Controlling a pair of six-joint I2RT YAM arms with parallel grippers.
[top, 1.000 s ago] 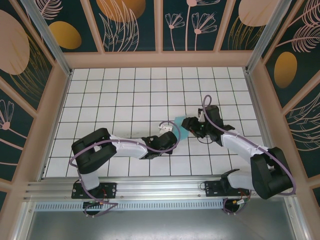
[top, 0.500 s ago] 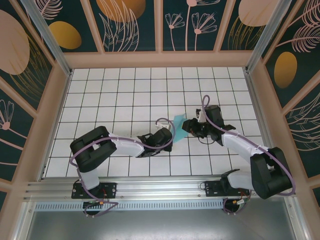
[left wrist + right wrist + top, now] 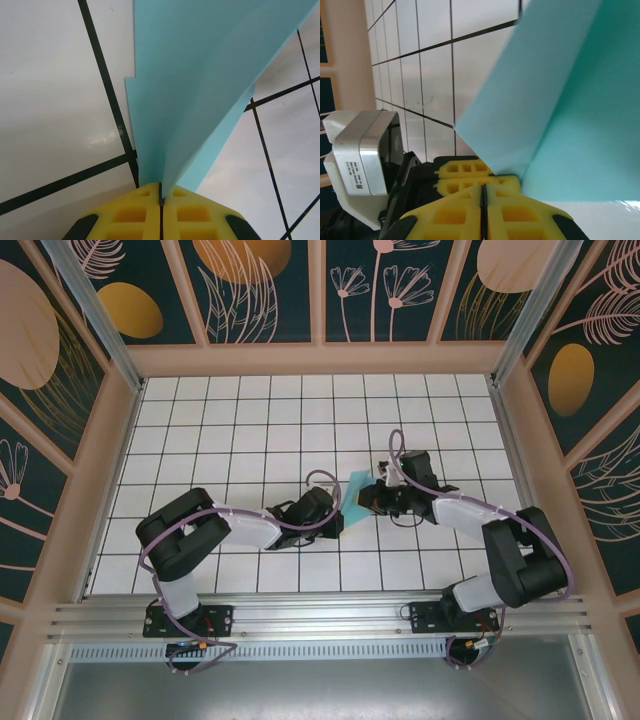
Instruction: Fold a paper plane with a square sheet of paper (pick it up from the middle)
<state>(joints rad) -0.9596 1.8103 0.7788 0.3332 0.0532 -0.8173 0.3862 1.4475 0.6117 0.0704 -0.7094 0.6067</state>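
Note:
The turquoise sheet of paper (image 3: 358, 486), folded into layers with a crease, stands up off the tiles at mid-table. My left gripper (image 3: 338, 521) is at its lower left edge. In the left wrist view its yellow pads (image 3: 161, 189) are shut on the folded edge, and the paper (image 3: 200, 75) rises away from them. My right gripper (image 3: 366, 503) comes in from the right. Its pads (image 3: 482, 192) are pressed together just in front of the left gripper's pads (image 3: 465, 170), with no paper (image 3: 560, 100) seen in their seam. The paper plane is not finished yet.
The white grid-tile table (image 3: 250, 430) is ringed by wooden rails and patterned walls (image 3: 110, 440). The left arm's white wrist camera housing (image 3: 362, 150) sits close to my right gripper. Both arms meet at mid-table.
My right gripper's jaws have closed and it has edged left towards the paper. The left gripper has turned a little, still holding the paper.

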